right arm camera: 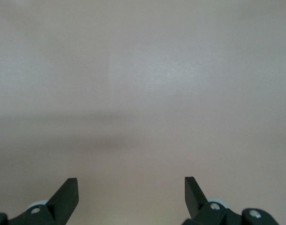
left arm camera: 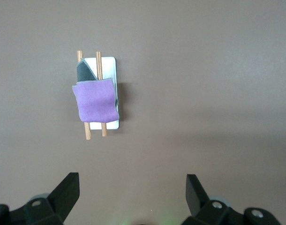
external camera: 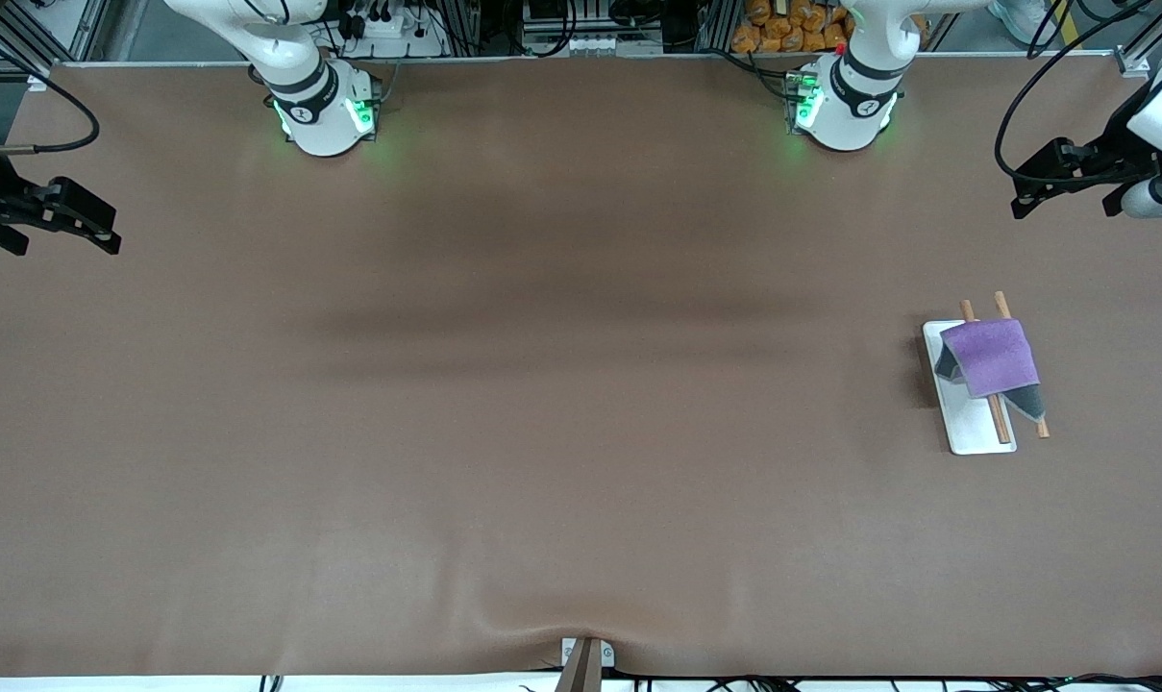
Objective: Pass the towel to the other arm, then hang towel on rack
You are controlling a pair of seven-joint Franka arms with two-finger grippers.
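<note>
Both grippers hung w/ jaws spread wide, holding nothing: left gripper [left arm camera: 132,194] over bare table near rack [left arm camera: 110,65] w/ towel [left arm camera: 94,101] draped; right gripper [right arm camera: 131,194] over bare table.

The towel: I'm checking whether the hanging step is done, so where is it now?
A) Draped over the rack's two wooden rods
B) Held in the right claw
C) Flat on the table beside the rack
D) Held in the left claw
A: the purple towel lies across both rods of the rack, and both claws are open and empty.
</note>
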